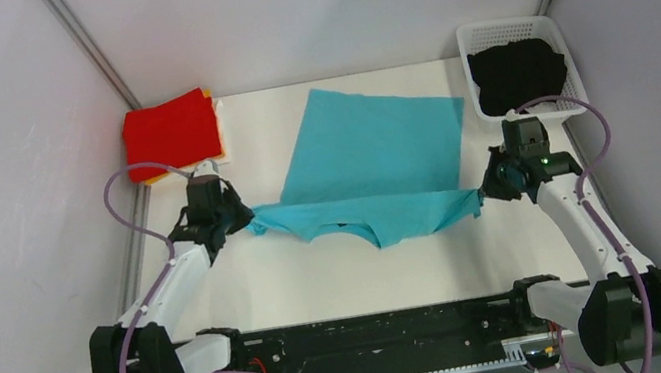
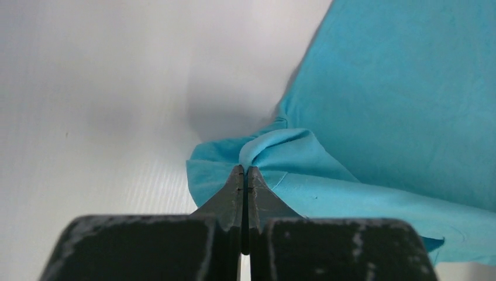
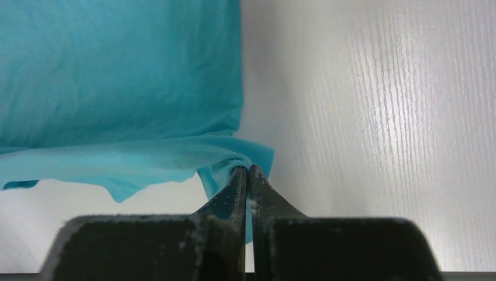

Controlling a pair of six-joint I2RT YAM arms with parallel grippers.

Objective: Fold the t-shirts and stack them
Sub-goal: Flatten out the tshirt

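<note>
The turquoise t-shirt point(image 1: 375, 143) lies in the middle of the table with its near edge lifted and stretched between both grippers. My left gripper point(image 1: 246, 223) is shut on its left corner point(image 2: 275, 149). My right gripper point(image 1: 483, 193) is shut on its right corner point(image 3: 234, 161). The lifted edge sags in the middle. A folded red t-shirt point(image 1: 170, 132) lies on an orange one point(image 1: 208, 93) at the back left. A black t-shirt point(image 1: 519, 74) lies in the basket.
The white lattice basket point(image 1: 508, 27) stands at the back right corner. Grey walls close in on the left, right and back. The bare white table point(image 1: 323, 284) shows in front of the turquoise shirt.
</note>
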